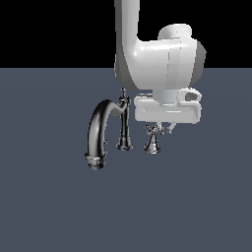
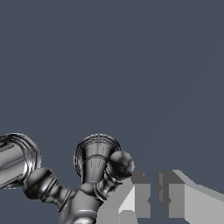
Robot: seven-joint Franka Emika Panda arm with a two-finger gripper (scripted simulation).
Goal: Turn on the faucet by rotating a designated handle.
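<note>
One arm comes down from the top of the exterior view, its hand (image 1: 164, 129) low over the handle (image 1: 153, 140) just right of centre. In the wrist view the fingers (image 2: 139, 192) stand a narrow gap apart, gripping nothing, right beside a knob arm. Left of the handle rises the faucet (image 1: 101, 133). Bare worktop (image 1: 197, 206) spreads across the lower frame and both sides.

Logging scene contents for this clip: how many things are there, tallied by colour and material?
Dark shiny chrome: 2, the arched faucet with ribbed spout rim and slender post, and the small cross-shaped handle on a flared base.
White: 1, the robot arm's tool, right above the handle.
Total: 3
</note>
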